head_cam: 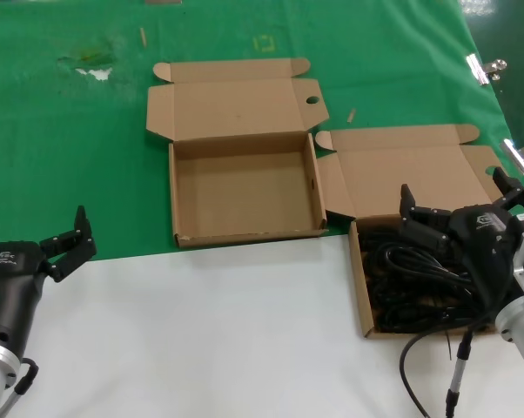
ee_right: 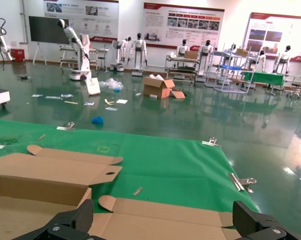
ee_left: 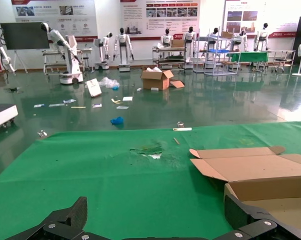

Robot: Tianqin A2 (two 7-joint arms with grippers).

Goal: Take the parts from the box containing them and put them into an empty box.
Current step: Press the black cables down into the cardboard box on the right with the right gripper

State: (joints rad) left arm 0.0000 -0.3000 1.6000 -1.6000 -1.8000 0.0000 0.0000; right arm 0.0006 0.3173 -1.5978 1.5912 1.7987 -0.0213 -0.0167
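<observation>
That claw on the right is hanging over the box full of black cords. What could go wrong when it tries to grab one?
The power cords lie tangled together in the full box, so the open right tool might lift several at once, or drag the light carton along. The robot's own black cable dangles right by that box and could snag. The empty box sits right beside the full one, but a loosely held cord might drop on the way. The left tool waits open, off to the side.
</observation>
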